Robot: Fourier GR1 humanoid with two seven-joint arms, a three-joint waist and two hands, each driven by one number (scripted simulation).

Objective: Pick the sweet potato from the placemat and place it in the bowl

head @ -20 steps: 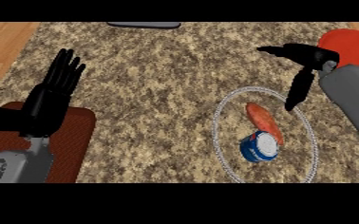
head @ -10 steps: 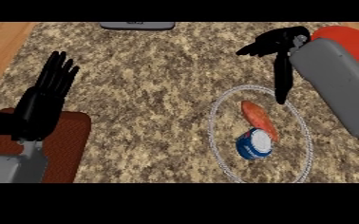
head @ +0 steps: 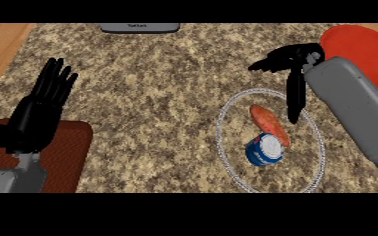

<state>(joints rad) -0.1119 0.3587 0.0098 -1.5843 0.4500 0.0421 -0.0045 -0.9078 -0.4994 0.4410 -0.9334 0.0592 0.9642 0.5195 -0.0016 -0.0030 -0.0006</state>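
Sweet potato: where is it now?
Head view, right of centre: the sweet potato lies on the round placemat, beside the blue can, below the right hand.

One view, as from the robot's head, looks steeply down on the speckled stone bench (head: pixel 162 105), close enough that its top fills nearly the whole frame. The far side lies toward the top. The left hand (head: pixel 33 119) enters at lower left, the right hand (head: pixel 294 59) from the right; the view is unmirrored.

The right forearm (head: pixel 347 100) partly hides the red bowl (head: pixel 354 39).
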